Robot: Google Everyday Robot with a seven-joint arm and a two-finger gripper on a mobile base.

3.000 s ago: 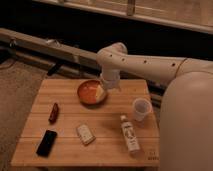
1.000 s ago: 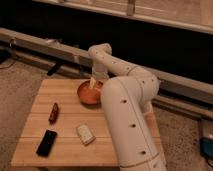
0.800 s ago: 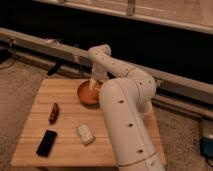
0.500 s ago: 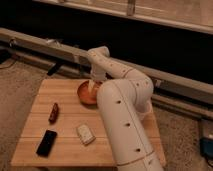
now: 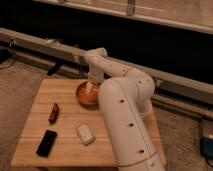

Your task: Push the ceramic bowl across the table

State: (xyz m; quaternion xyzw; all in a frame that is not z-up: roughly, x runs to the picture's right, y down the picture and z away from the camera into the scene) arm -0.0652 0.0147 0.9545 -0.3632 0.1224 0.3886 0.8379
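Observation:
The orange-red ceramic bowl (image 5: 85,96) sits on the light-brown wooden table (image 5: 65,125), toward its far middle. Its right side is hidden behind my white arm. My gripper (image 5: 90,87) hangs from the arm's far end and comes down at the bowl's far right rim, inside or right against it. The arm's big white body fills the right half of the table view and hides what lies there.
On the table lie a dark red bar-shaped item (image 5: 53,112) at the left, a black phone (image 5: 46,142) at the front left, and a small white packet (image 5: 85,134) at the front middle. A grey ledge (image 5: 45,45) runs behind the table.
The bowl has stayed in place with my gripper against it. The arm has swung across, now covering the table's right side, cup and bottle.

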